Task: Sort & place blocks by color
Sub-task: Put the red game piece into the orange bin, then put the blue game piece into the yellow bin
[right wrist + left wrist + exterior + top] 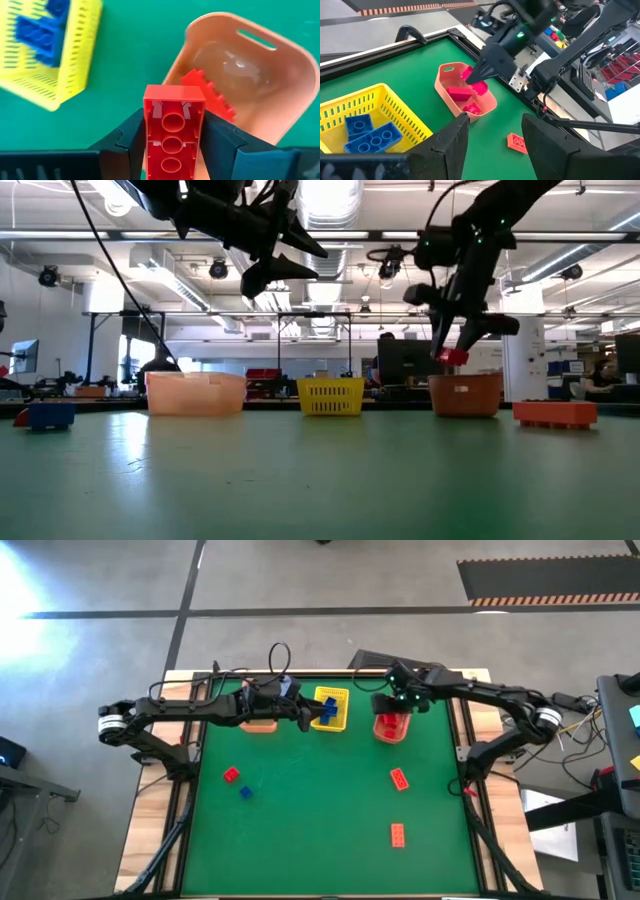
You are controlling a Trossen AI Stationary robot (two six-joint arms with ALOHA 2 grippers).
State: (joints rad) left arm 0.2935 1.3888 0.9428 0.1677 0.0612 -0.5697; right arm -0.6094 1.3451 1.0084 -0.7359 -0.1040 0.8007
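My right gripper (174,120) is shut on a red brick (174,131) above the red-orange basket (260,85), where another red brick (212,97) lies. In the low view the held brick (455,357) hangs just over that basket's rim (465,393). My left gripper (492,142) is open and touches nothing; it hovers beside the yellow basket (335,705), which holds blue bricks (367,132). On the green mat lie a red brick (231,775), a blue brick (245,792), a red brick (399,778) and a red-orange brick (397,834). My right gripper pinches the red brick between its two fingers, which press on its two long sides (149,127). The fingers come from above, pointing down, and lie along the brick. The brick is lifted clear over the red-orange basket, with its hollow underside (172,145) toward the wrist camera.
A pale orange basket (262,724) stands at the far edge, partly under my left arm. All three baskets stand in a row along the far side (195,393). The near half of the mat (320,840) holds only the loose bricks. Black frame rails edge the table.
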